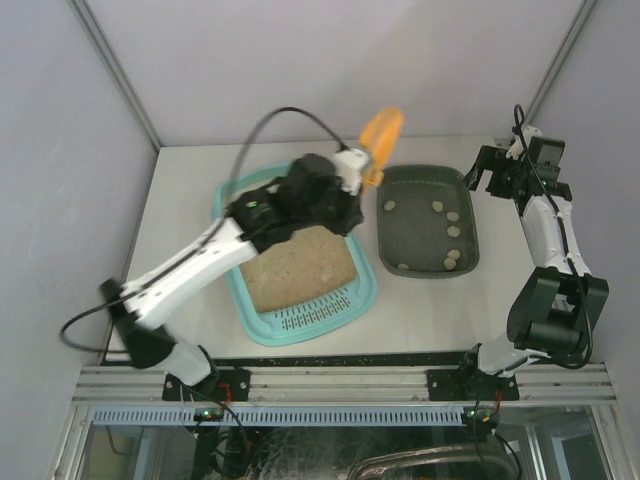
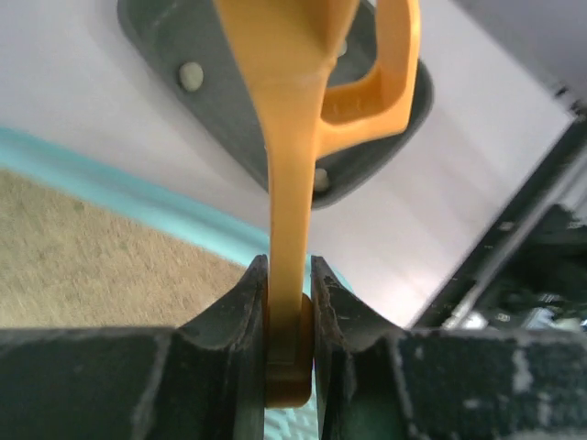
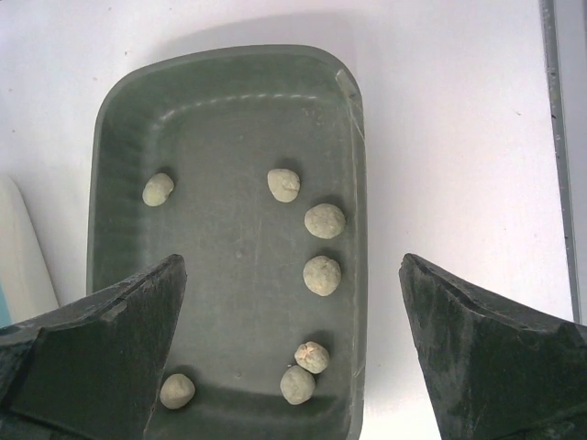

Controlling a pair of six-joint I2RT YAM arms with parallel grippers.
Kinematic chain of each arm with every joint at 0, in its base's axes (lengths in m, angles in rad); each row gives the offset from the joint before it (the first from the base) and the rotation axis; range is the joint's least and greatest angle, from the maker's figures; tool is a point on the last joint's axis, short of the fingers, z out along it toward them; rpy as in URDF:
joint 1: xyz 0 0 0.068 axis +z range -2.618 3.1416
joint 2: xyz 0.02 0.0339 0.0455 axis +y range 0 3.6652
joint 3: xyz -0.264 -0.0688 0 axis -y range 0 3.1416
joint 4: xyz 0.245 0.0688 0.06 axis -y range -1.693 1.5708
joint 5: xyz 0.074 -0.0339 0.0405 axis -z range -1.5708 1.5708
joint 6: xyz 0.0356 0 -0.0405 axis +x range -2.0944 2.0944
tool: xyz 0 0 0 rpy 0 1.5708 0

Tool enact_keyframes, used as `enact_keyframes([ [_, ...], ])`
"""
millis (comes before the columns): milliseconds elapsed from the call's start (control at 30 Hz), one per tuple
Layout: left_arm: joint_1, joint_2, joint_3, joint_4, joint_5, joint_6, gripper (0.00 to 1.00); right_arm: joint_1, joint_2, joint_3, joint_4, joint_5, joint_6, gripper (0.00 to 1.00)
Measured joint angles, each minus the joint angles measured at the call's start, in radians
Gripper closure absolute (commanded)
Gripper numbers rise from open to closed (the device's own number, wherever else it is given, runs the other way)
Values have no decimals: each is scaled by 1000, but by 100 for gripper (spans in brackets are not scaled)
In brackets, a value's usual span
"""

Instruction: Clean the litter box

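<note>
Left fingers [image 2: 240, 316]: pinching orange scoop [image 2: 292, 137] by its handle, near litter box [image 1: 300, 325] far corner.
Right fingers [image 3: 110, 339]: spread wide above grey tray [image 3: 229, 110].
Grey tray contents: seven clumps [image 3: 324, 221].

My left arm reaches diagonally over the litter box [image 1: 310, 316]. My left pincer [image 1: 362, 168] is past its far right corner, clamped on an orange scoop handle [image 2: 293, 137]. My right arm rises well right of the box, my right pincer [image 1: 490, 172] spread wide and slanting down to the left.
</note>
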Motion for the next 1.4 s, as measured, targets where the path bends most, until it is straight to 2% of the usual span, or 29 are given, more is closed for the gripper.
enact_keyframes([
  [100,101,-277,-295,187,113,-154,100,0,0,-6,5,0,-4,0],
  [167,231,-437,-555,362,200,-296,100,0,0,-8,4,-6,-18,0],
  [233,345,-521,-759,494,244,-420,100,3,0,-8,3,-10,-37,0],
  [300,386,-526,-866,568,278,-510,100,10,3,-6,-4,-10,-61,0],
  [400,387,-452,-950,658,338,-613,100,16,27,25,-35,-21,-93,0],
  [600,438,-372,-1090,914,432,-816,100,41,127,194,-182,-21,-164,0],
  [700,454,-348,-1131,968,434,-882,100,62,157,252,-258,-4,-197,0],
  [867,462,-287,-1146,1045,463,-958,99,93,159,258,-352,60,-188,0],
  [967,465,-208,-1130,1019,482,-975,87,118,159,258,-383,117,-167,0],
  [1000,465,-178,-1112,974,485,-974,76,128,159,258,-392,142,-159,0],
  [1100,465,-148,-1070,870,481,-962,64,159,158,258,-405,185,-151,0],
  [1133,465,-148,-1047,824,476,-949,54,167,157,257,-407,190,-150,0],
  [1167,465,-148,-1021,787,469,-938,40,173,157,257,-409,195,-148,0],
  [1200,465,-148,-998,761,462,-925,30,177,156,257,-410,198,-146,0],
  [1233,465,-148,-980,739,458,-912,10,183,156,257,-410,201,-143,0],
  [1267,465,-148,-954,705,450,-906,2,187,156,257,-411,201,-141,0],
  [1400,455,-146,-851,515,401,-844,0,188,156,257,-411,202,-140,0],
])
